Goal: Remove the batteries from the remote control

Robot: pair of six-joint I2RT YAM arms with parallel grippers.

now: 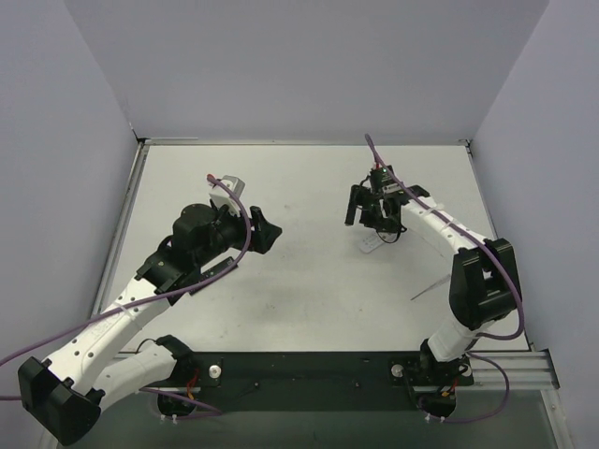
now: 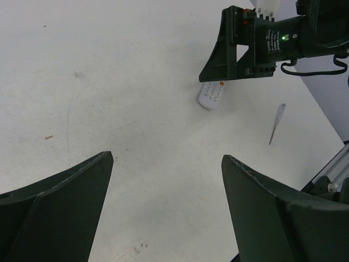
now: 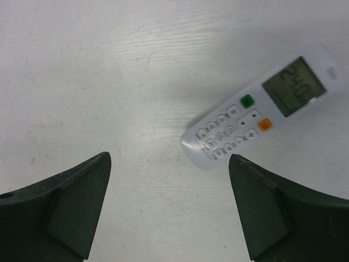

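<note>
The remote control (image 3: 256, 112) is white and lies face up on the table, showing its display, a green and an orange button and rows of small keys. It also shows in the top view (image 1: 370, 244) and the left wrist view (image 2: 211, 94). My right gripper (image 3: 169, 157) hangs just above it, open and empty, with the remote's keypad end just beyond the right fingertip (image 3: 242, 169). My left gripper (image 2: 167, 157) is open and empty over bare table, well to the left of the remote (image 1: 267, 232). The batteries are hidden.
A long thin pale stick (image 1: 429, 285) lies on the table to the right of the remote, also seen in the left wrist view (image 2: 277, 123). Grey walls close in the back and both sides. A black rail (image 1: 309, 367) runs along the near edge.
</note>
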